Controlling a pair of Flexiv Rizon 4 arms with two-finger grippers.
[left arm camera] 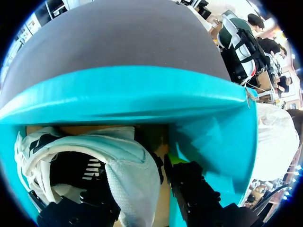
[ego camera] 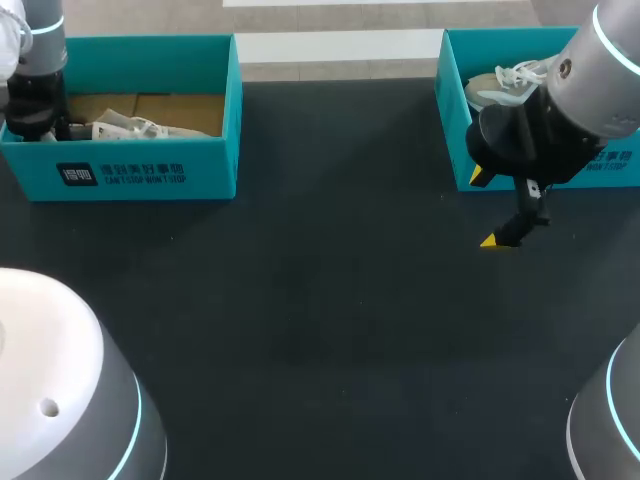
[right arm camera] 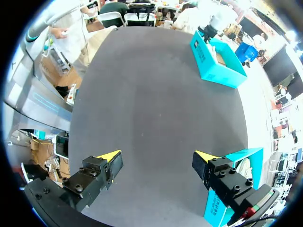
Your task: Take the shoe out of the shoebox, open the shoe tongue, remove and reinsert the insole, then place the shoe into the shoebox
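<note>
matt table [ego camera: 320,330], smooth cardboard shoebox [ego camera: 150,175], woven cloth shoe [left arm camera: 128,172].

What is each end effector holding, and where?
Left end effector straddles the shoe at its collar; grip cannot be told. Right end effector holds nothing.

A white shoe [ego camera: 130,128] lies inside the open teal shoebox [ego camera: 150,175] at the surface's far left. A second teal shoebox [ego camera: 450,115], far right, holds a white laced shoe [ego camera: 497,88].
</note>
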